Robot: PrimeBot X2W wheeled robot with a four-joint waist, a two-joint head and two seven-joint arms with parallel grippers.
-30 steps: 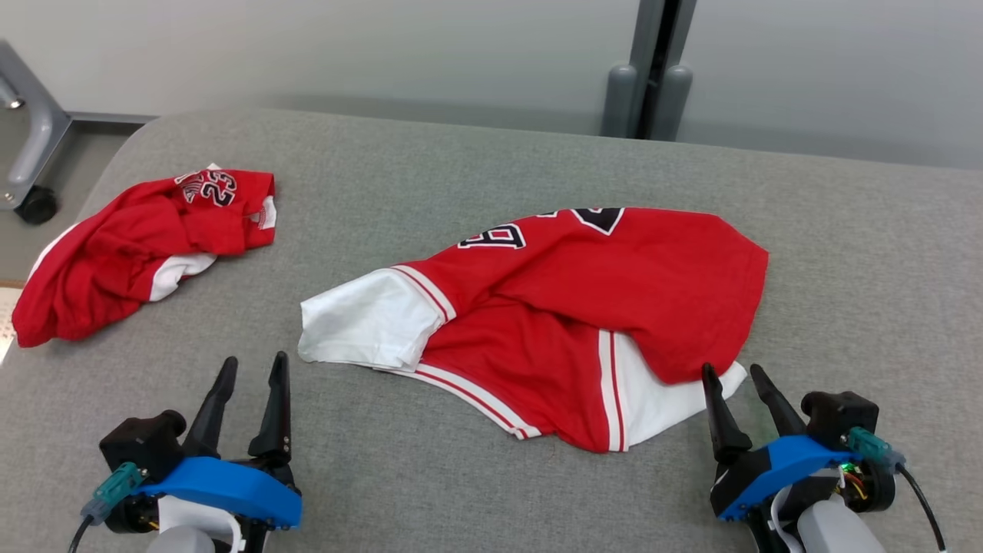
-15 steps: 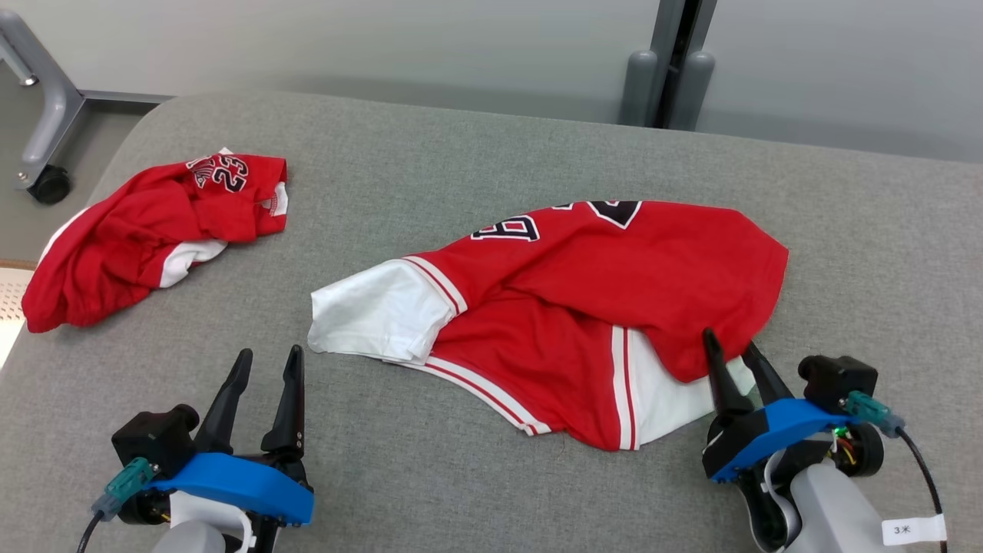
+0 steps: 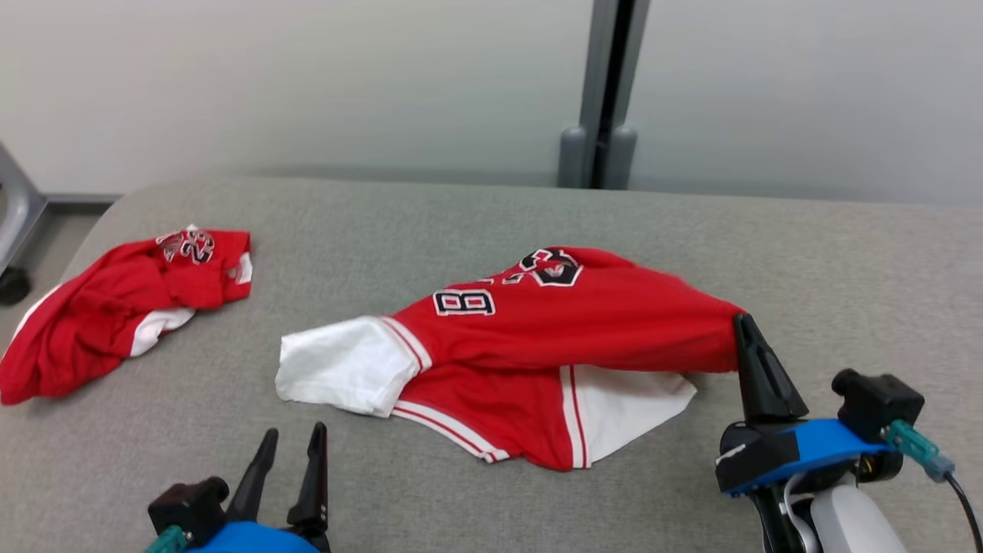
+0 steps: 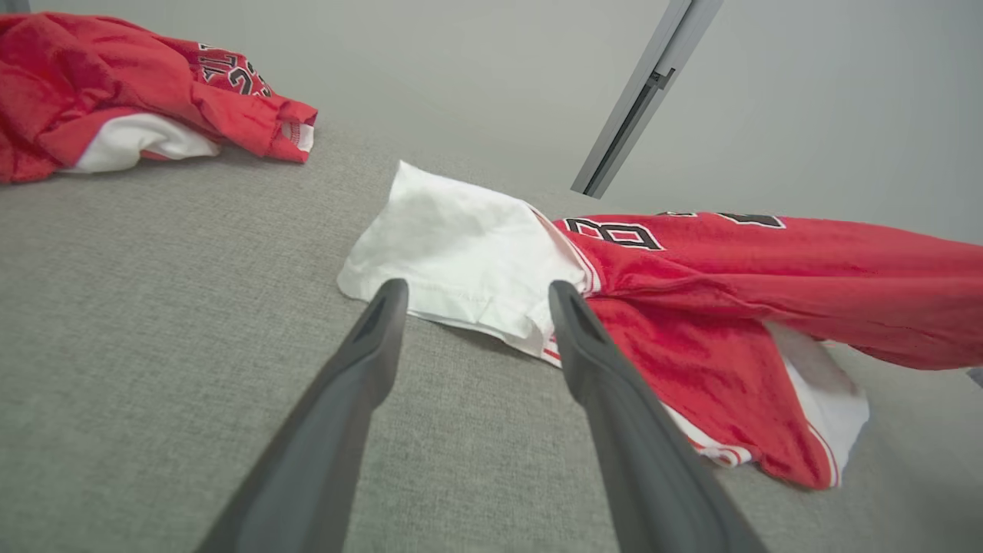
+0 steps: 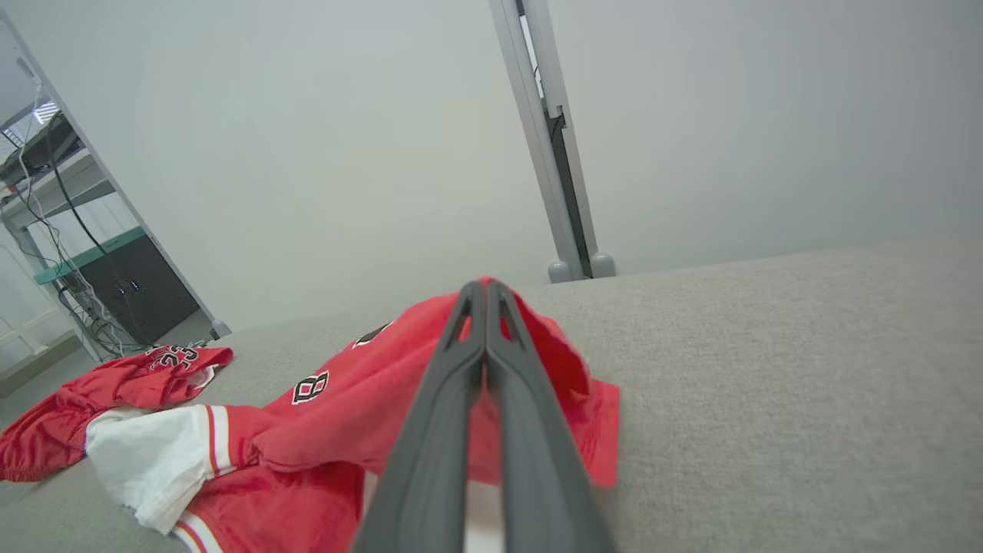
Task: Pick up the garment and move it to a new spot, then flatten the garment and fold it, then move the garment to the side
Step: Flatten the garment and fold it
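The red and white basketball jersey of soft cloth (image 3: 537, 338) lies crumpled on the grey cloth-covered table (image 3: 461, 223). It is in front of the tall grey post (image 3: 607, 84) and a little to its left. The right gripper (image 3: 743, 322) is squeezed tight on the jersey's red edge, in front of the post and to its right. That edge is lifted off the table, and the rest is bunched and folded over itself. The left gripper (image 3: 294, 432) is wide open and holds nothing. It waits far in front of the post and to its left, near the jersey's white sleeve (image 3: 338, 372) but not touching it.

To pick the jersey up well, I think the right gripper should rise slowly so the cloth does not slip out. One edge is a small hold for a whole jersey. The left gripper could take the white sleeve, so the jersey hangs between both and does not drag. Keep it away from the other crumpled red jersey (image 3: 100, 307), far left of the post.

The right wrist view shows the two dark fingers (image 5: 453, 399) pressed together with red cloth around their tips. In the head view they look like one spike. The left wrist view shows the sleeve's hem lying just past the open fingers, which is hard to judge from the head view.
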